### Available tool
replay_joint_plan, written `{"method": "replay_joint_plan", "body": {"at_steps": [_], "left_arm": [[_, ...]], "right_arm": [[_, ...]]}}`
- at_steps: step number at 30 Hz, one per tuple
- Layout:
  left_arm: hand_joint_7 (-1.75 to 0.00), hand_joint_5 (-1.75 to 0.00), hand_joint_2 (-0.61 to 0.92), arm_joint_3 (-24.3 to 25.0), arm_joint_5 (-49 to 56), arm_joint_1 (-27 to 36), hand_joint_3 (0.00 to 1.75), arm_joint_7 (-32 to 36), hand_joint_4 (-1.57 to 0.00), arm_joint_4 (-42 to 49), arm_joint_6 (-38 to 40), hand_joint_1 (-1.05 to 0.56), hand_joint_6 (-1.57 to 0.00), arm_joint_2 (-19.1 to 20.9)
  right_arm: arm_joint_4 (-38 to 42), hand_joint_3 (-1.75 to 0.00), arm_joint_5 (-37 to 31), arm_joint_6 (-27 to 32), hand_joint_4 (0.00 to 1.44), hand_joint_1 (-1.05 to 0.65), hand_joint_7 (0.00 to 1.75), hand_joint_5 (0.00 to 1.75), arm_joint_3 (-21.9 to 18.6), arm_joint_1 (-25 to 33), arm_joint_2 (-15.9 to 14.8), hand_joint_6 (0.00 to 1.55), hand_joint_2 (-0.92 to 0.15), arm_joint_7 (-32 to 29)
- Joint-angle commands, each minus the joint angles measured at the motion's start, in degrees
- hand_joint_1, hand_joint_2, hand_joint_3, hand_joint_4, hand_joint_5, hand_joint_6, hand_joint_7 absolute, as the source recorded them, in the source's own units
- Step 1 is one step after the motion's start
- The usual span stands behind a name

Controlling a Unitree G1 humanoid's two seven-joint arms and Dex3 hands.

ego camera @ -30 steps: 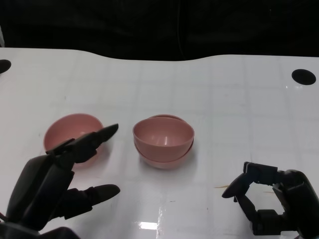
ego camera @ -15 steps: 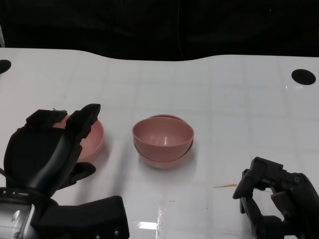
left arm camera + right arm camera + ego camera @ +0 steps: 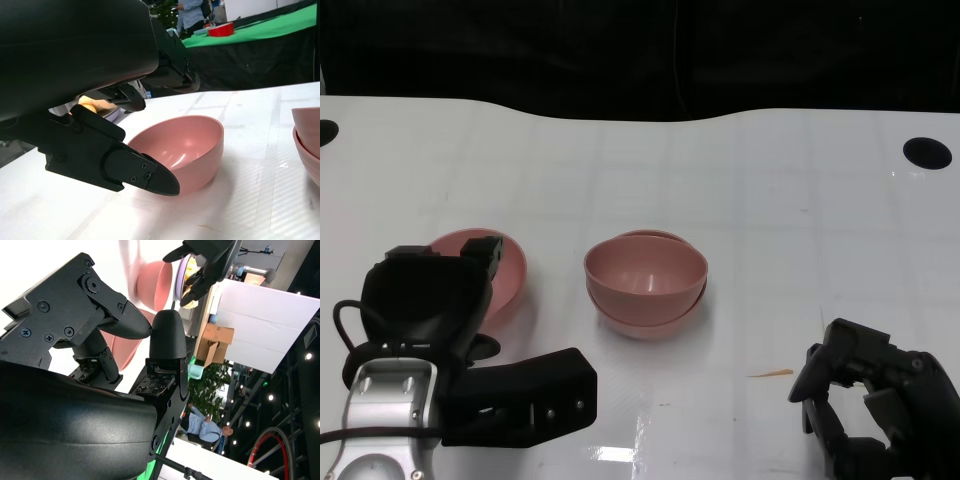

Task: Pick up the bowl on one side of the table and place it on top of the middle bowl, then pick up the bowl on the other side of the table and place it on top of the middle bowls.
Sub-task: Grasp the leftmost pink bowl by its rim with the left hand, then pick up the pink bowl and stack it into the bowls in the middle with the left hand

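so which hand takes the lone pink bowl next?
Left. The left hand is already at the single pink plastic bowl, fingers over its rim. The right hand sits far off, to the right of the stacked pink bowls.

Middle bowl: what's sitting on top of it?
Another pink bowl sits nested on the middle bowl, slightly tilted. Only the lower bowl's rim and outer wall show; its inside is covered. The top bowl looks empty.
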Motion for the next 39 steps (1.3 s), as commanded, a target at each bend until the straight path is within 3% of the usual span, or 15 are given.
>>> {"method": "replay_joint_plan", "body": {"at_steps": [1, 9, 12, 13, 14, 15, 17, 18, 22, 23, 24, 26, 29, 35, 39], "left_arm": [[-0.01, -0.11, 0.88, -1.1, -1.4, -3.2, 0.01, -1.4, -0.56, 6.2, 1.6, -0.59, -0.4, 1.2], [-0.03, -0.1, 0.92, -4.7, -6.2, -7.6, 0.04, 0.9, -0.64, 16.2, -0.3, -0.57, -0.48, 3.0], [-0.07, -0.12, 0.92, -4.9, -9.8, -8.8, 0.08, 4.4, -0.75, 20.2, -4.2, -0.49, -0.63, 3.7], [-0.07, -0.54, 0.92, -4.9, -11.2, -9.1, 0.07, 6.2, -0.81, 21.8, -5.8, -0.42, -0.81, 3.9], [-0.05, -0.96, 0.92, -4.9, -12.4, -9.5, 0.07, 7.6, -0.77, 23.1, -7.1, -0.38, -0.93, 4.1], [-0.04, -1.11, 0.92, -4.9, -13.9, -9.9, 0.07, 10.3, -0.75, 25.0, -9.7, -0.37, -0.97, 4.5], [-0.08, -1.58, 0.92, -5.2, -15.6, -10.5, 0.05, 13.5, -0.79, 27.3, -12.5, -0.33, -1.14, 5.0], [-0.08, -1.64, 0.92, -5.4, -16.2, -10.8, 0.05, 14.5, -0.8, 28.0, -13.3, -0.32, -1.16, 5.2], [-0.08, -1.71, 0.92, -5.8, -17.2, -11.3, 0.05, 18.9, -0.8, 28.9, -15.3, -0.32, -1.19, 5.8], [-0.75, -1.73, 0.92, -5.7, -17.4, -11.3, 0.23, 21.4, -0.81, 28.6, -16.4, -0.28, -1.04, 6.0], [-1.23, -1.74, 0.92, -5.7, -17.4, -11.3, 0.29, 23.4, -0.81, 28.0, -16.9, -0.28, -0.83, 6.3], [-1.64, -1.74, 0.89, -5.9, -17.1, -11.5, 0.32, 26.5, -0.83, 27.1, -18.0, -0.25, -0.64, 6.9], [-1.73, -1.75, 0.87, -6.4, -17.2, -11.7, 0.33, 28.0, -0.85, 27.2, -18.5, -0.24, -0.6, 7.3], [-1.71, -1.75, 0.83, -5.3, -17.1, -11.8, 0.35, 30.1, -0.84, 20.0, -20.1, -0.21, -0.61, 9.2], [-1.55, -1.75, 0.63, -4.2, -18.4, -12.2, 0.75, 29.7, -0.87, 14.9, -22.0, -0.23, -0.71, 10.2]], "right_arm": [[-0.9, -1.32, -0.6, 0.0, 0.87, -0.19, 1.58, 1.75, -0.9, 0.5, 0.2, 0.78, -0.38, 0.0], [-1.8, -1.3, -1.0, 1.2, 0.87, -0.2, 1.57, 1.75, -1.1, 1.2, 0.6, 0.78, -0.39, 0.0], [-2.4, -1.29, -0.9, 2.1, 0.86, -0.2, 1.57, 1.75, -1.2, 1.4, 0.7, 0.78, -0.4, 0.0], [-2.5, -1.28, -1.0, 2.2, 0.86, -0.19, 1.56, 1.75, -1.3, 1.5, 0.8, 0.79, -0.41, -0.1], [-2.6, -1.27, -1.0, 2.4, 0.86, -0.19, 1.55, 1.75, -1.3, 1.5, 0.8, 0.79, -0.41, -0.1], [-2.6, -1.26, -1.0, 2.4, 0.86, -0.19, 1.55, 1.75, -1.3, 1.6, 0.9, 0.79, -0.42, -0.1], [-2.6, -1.26, -0.9, 2.5, 0.86, -0.19, 1.54, 1.75, -1.3, 1.6, 0.9, 0.8, -0.42, 0.0], [-2.6, -1.26, -0.9, 2.6, 0.86, -0.19, 1.54, 1.75, -1.3, 1.6, 0.9, 0.8, -0.42, 0.1], [-2.8, -1.25, -0.9, 2.8, 0.86, -0.19, 1.54, 1.75, -1.4, 1.7, 0.9, 0.8, -0.43, 0.1], [-2.9, -1.25, -1.0, 2.9, 0.86, -0.19, 1.54, 1.75, -1.4, 1.8, 0.9, 0.8, -0.43, 0.1], [-2.9, -1.25, -0.9, 2.9, 0.86, -0.19, 1.54, 1.75, -1.4, 1.8, 0.9, 0.8, -0.43, 0.2], [-2.9, -1.25, -0.8, 2.9, 0.86, -0.19, 1.54, 1.75, -1.4, 1.8, 0.9, 0.8, -0.43, 0.4], [-2.9, -1.24, -0.8, 2.9, 0.85, -0.19, 1.53, 1.75, -1.5, 1.8, 0.9, 0.8, -0.43, 0.5], [-2.5, -1.24, -0.9, 2.4, 0.85, -0.2, 1.52, 1.75, -1.7, 1.7, 1.1, 0.8, -0.43, 0.8], [-2.4, -1.22, -0.9, 2.6, 0.86, -0.2, 1.52, 1.75, -1.8, 1.7, 1.3, 0.8, -0.44, 0.9]]}}
